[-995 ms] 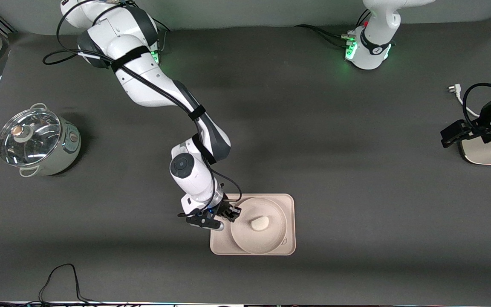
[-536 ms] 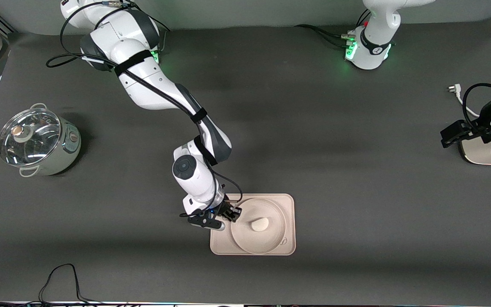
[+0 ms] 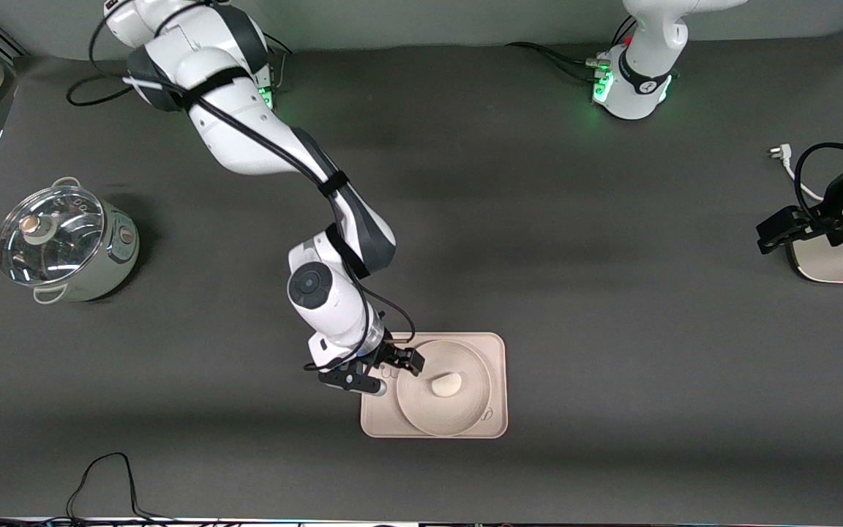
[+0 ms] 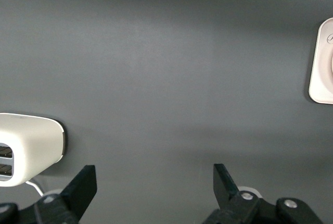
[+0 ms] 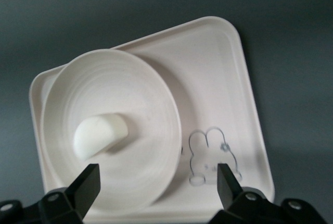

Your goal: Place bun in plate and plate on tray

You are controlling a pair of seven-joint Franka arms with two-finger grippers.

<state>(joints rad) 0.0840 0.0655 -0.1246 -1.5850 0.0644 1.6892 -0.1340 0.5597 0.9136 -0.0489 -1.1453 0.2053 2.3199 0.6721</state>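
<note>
Over the tray's edge toward the right arm's end of the table, the right gripper (image 3: 401, 364) hangs with its fingers (image 5: 87, 182) spread wide and nothing between them; in the right wrist view the two dark fingertips frame the plate (image 5: 151, 109) and the tray (image 5: 229, 78) below, touching neither; the gripper sits just above the plate's rim on that side.

The bun (image 3: 447, 383) lies in the plate (image 3: 465, 413) near its middle, its flat edge visible in the right wrist view (image 5: 100, 135); the plate rests on the tray (image 3: 498, 344), covering most of it and set toward one end, so a bare strip of tray shows the outline of a cartoon rabbit (image 5: 210, 153); the tray lies flat on the dark table (image 3: 612, 293), nearer to the front camera than the middle of the table.

The right arm reaches down from its base to this spot; a black cable runs along it.

The left gripper (image 4: 156, 185) waits well apart at the left arm's end of the table, its fingers (image 4: 83, 185) also spread with nothing held; it hovers high over the dark table beside a white appliance (image 4: 28, 148); a corner of the tray shows at the edge of the left wrist view.

Toward the right arm's end of the table stands a small pot (image 3: 74, 249) with a glass lid (image 3: 48, 234), well apart from the tray; a black cable (image 3: 107, 479) loops on the table at the edge nearest the front camera.
</note>
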